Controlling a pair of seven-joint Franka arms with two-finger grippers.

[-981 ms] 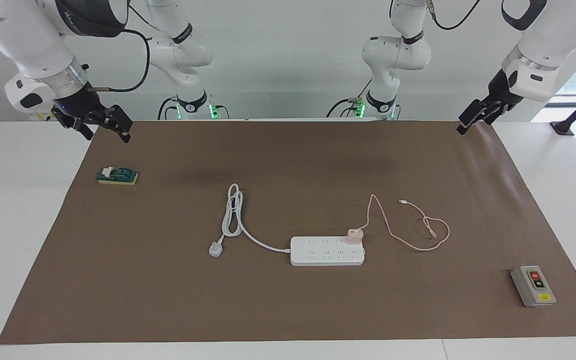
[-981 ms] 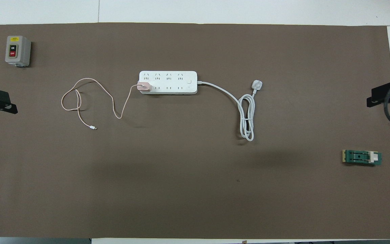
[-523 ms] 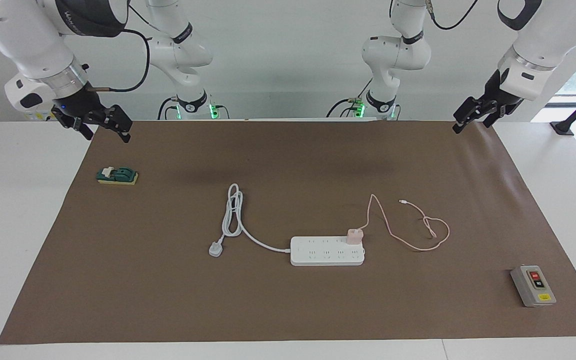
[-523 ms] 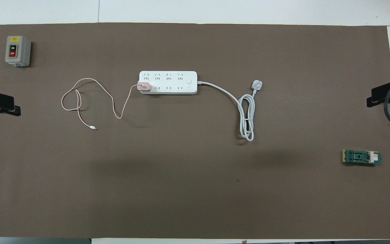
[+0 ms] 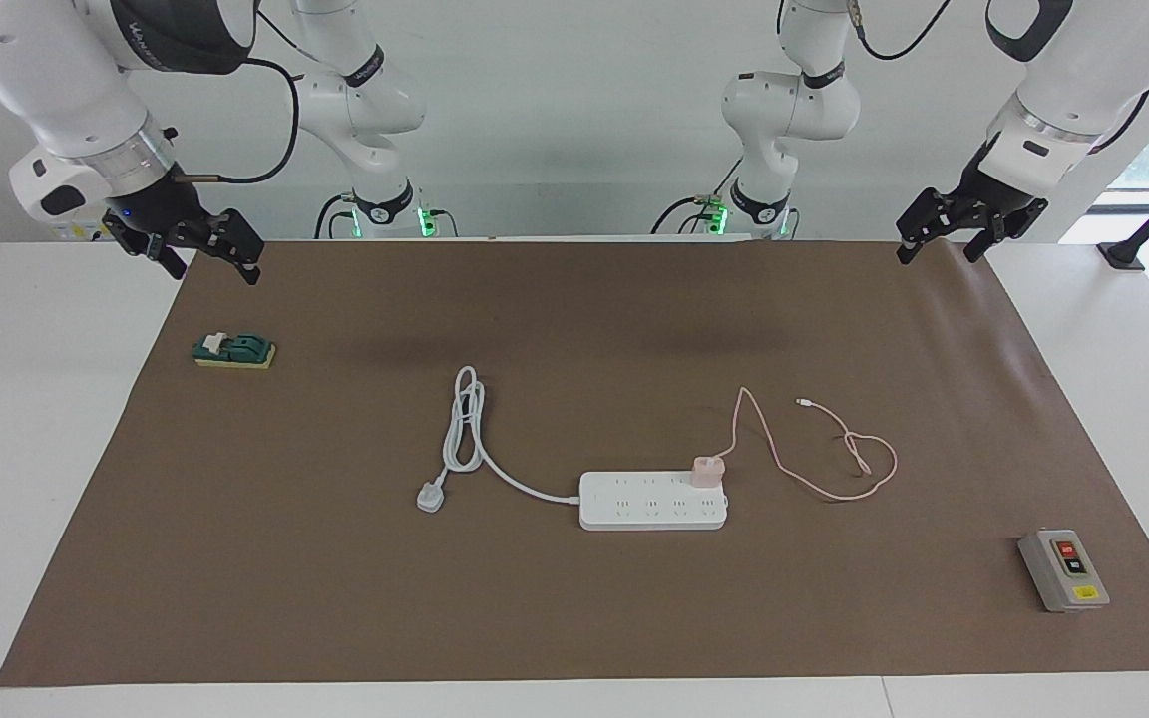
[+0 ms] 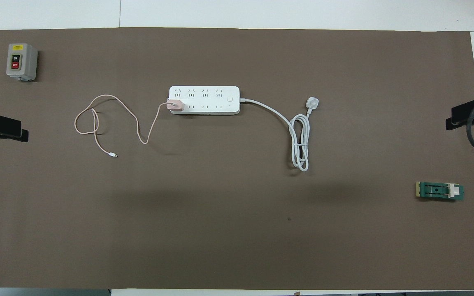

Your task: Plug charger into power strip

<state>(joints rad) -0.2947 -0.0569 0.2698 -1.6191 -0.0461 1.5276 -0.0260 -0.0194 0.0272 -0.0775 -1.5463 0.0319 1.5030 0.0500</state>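
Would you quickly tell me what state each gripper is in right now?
Left gripper: open, holding nothing.
Right gripper: open, holding nothing.

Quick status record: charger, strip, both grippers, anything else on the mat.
charger: seated on the power strip, at its left-arm end, row nearer the robots
cable: loose on the mat, toward the left arm's end
left gripper: open, empty, raised over the mat's left edge
right gripper: open, empty, raised over the mat's right edge
other: white plug, grey switch box, green switch
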